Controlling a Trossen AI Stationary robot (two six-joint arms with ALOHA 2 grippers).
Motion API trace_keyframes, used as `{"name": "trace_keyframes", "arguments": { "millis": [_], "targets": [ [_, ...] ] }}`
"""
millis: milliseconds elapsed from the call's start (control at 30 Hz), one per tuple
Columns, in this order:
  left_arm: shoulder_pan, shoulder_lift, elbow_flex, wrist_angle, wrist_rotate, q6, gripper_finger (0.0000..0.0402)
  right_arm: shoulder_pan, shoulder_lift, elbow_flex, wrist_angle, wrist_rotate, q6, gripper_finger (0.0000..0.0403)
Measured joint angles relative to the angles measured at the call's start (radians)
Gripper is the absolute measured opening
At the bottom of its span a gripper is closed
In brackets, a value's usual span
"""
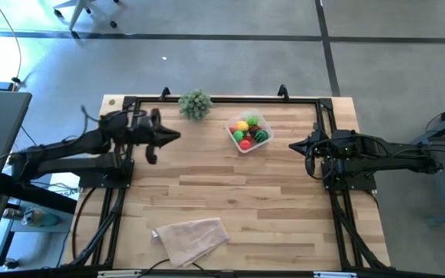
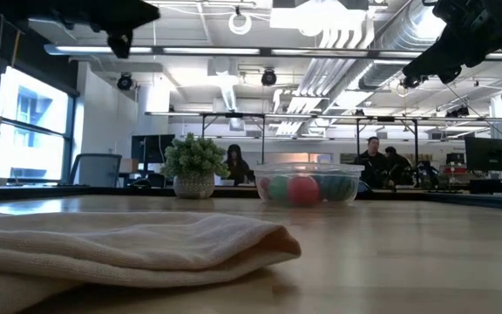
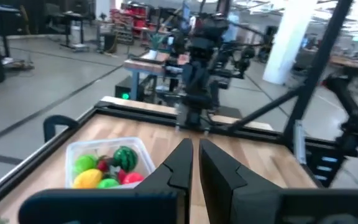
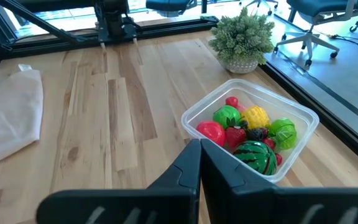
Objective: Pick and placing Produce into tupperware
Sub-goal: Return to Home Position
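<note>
1. Right pincer [image 4: 199,146] fills the foreground of its own wrist view, its two dark fingers pressed together with nothing between them.
2. Just ahead of that pincer the tupperware [image 4: 273,94] sits on the table [image 4: 104,93]. The produce [image 4: 229,118] is heaped inside it, a toy watermelon [image 4: 257,157] and toy corn [image 4: 255,117] among red and green pieces. No loose piece shows on the wood.
3. Left pincer [image 3: 194,146] faces the box from the opposite side, farther off than the right one, likewise clenched and empty. Both hang raised above the table.
4. Beyond the box from the right pincer stands a potted plant [image 4: 242,34]. A beige cloth [image 4: 11,115] lies well apart from both pincers, on the left pincer's side.
5. Packing looks finished, so the step in hand is probably the retreat to rest. The next move calls for only the left arm to draw back and fold away, staying high enough to clear the rim and the plant. No grasp is needed.
</note>
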Motion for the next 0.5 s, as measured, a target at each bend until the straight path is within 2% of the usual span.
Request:
{"name": "trace_keyframes", "arguments": {
  "millis": [300, 500],
  "targets": [
    [0.003, -0.272, 0.000, -0.195, -0.035, -0.020, 0.0016, 0.000, 0.000, 0.000, 0.000, 0.000, 0.000, 0.0000],
    [0.003, -0.419, -0.001, -0.250, -0.052, -0.026, 0.0016, 0.000, 0.000, 0.000, 0.000, 0.000, 0.000, 0.0000]
  ]
}}
